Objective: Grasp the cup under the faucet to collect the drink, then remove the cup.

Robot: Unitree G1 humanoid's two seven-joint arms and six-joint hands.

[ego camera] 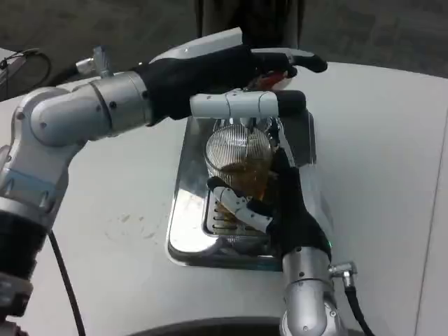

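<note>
The filling looks well underway. The ribbed glass cup (239, 157) is held above the drip grate (227, 222) of the steel tray (187, 210), right under the faucet (247, 124), and amber drink already sits in its lower part, perhaps a third of the way up. I can't make out whether liquid is running at this instant.

The right hand (269, 203) comes up from the near edge and grips the cup, dark fingers along its right side and a white finger (234, 199) curling across the front near the base.

The left hand (238, 73) reaches over from the left and lies across the top of the dispenser, fingers stretched forward above a red part (269, 80) that I take for the tap control. It seems to press there, but whether it grips anything I cannot tell.

So the grasp is done and collecting is partway. What remains, by my reckoning, is stopping the flow and drawing the cup out and away without slopping it.
</note>
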